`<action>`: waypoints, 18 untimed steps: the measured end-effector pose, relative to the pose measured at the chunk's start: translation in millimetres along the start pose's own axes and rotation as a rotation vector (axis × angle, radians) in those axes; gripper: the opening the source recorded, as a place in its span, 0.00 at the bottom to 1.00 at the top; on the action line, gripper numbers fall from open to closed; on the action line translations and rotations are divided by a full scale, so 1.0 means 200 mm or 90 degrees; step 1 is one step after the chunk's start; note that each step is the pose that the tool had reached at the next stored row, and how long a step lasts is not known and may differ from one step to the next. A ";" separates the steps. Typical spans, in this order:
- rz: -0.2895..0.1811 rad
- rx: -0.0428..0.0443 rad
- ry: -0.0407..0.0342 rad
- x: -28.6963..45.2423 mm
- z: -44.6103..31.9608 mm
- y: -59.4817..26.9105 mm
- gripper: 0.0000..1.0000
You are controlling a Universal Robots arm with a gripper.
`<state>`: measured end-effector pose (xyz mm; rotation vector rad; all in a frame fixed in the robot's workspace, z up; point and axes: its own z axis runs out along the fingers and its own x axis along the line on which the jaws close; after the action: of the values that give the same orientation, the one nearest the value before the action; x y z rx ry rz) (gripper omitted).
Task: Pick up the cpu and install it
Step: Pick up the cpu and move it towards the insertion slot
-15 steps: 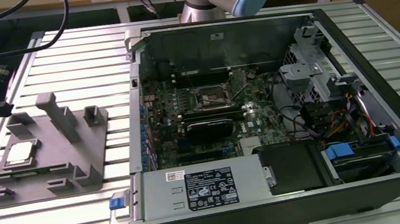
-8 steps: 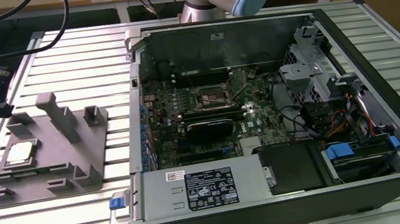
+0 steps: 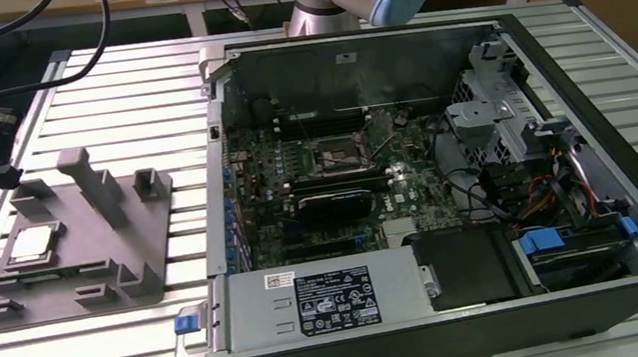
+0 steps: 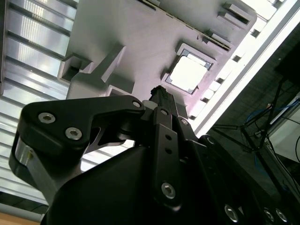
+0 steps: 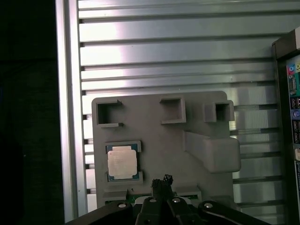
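The gripper (image 5: pixel 161 180), fingers closed together and empty, hangs near the cpu (image 5: pixel 122 164), which lies in the grey fixture (image 5: pixel 154 117).

A: Ext. cam posn?
B: High, angled down; covers table (image 3: pixel 85 353), PC case (image 3: pixel 403 63), grey fixture (image 3: pixel 84 248) at the exterior view's left.
A: Wrist cams?
B: First wrist view: straight down on fixture. Second wrist view: nearer, oblique past gripper (image 4: pixel 159 91). All 3 share fixture.

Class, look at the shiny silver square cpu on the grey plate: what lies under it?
The small silver square cpu sits in a raised-rimmed square pocket of the grey plastic fixture plate. The pocket's floor is covered by the chip.
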<state>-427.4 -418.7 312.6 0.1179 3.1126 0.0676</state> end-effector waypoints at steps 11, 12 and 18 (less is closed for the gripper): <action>0.000 0.0000 0.0000 0.003 0.015 -0.001 0.11; 0.000 0.0000 0.0000 0.004 0.018 -0.001 0.11; 0.000 0.0000 0.0000 0.010 0.032 -0.002 0.11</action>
<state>-429.1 -418.7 306.2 0.1180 3.1126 0.0676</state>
